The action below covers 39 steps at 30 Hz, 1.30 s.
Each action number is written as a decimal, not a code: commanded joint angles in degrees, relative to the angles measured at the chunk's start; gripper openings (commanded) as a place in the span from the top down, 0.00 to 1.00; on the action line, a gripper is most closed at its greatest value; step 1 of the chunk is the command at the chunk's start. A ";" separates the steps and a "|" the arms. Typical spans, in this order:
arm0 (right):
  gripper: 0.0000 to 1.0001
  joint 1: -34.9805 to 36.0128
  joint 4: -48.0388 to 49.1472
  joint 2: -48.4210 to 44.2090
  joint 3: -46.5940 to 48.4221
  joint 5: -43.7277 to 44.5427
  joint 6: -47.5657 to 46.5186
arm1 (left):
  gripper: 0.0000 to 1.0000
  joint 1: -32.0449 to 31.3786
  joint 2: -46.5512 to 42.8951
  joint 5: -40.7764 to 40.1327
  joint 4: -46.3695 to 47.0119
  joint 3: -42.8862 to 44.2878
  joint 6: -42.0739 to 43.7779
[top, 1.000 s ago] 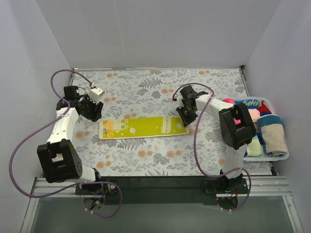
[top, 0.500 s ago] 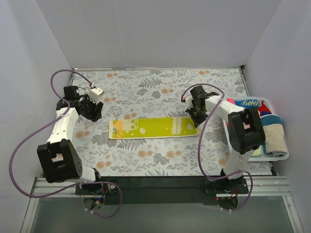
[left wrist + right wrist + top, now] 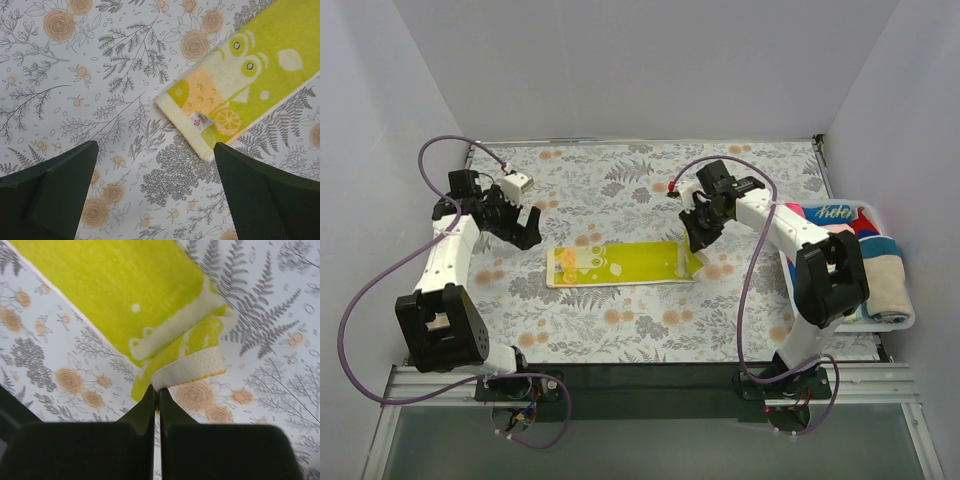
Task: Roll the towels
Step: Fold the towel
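A long yellow patterned towel [image 3: 620,263] lies flat on the floral table covering. Its right end is lifted and curled back over itself [image 3: 195,357]. My right gripper [image 3: 698,243] is shut on the hem of that end, and in the right wrist view the gripper [image 3: 156,390] pinches the pale hem corner. My left gripper [image 3: 525,232] hovers open just left of the towel's left end. In the left wrist view the towel's tagged end [image 3: 215,107] lies ahead of the gripper [image 3: 155,150], close to the right finger, with only the covering between the fingers.
A white basket [image 3: 898,322] at the table's right edge holds several rolled towels, among them a beige one [image 3: 882,280] and a blue printed one [image 3: 835,212]. White walls close in the table at the back and sides.
My left gripper has opened wide and stayed about in place. My right gripper dragged the towel right, then moved back left, lifting and curling the right end over.
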 commanded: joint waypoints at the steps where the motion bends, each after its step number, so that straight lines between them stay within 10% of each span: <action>1: 0.99 2.50 -0.70 2.31 4.10 -7.07 3.17 | 0.03 0.12 -0.08 3.32 -2.00 2.68 -2.44; 39: 0.99 7.95 6.06 20.59 17.29 -17.36 16.01 | 0.02 0.12 -3.68 -1.95 -4.11 -1.09 -0.43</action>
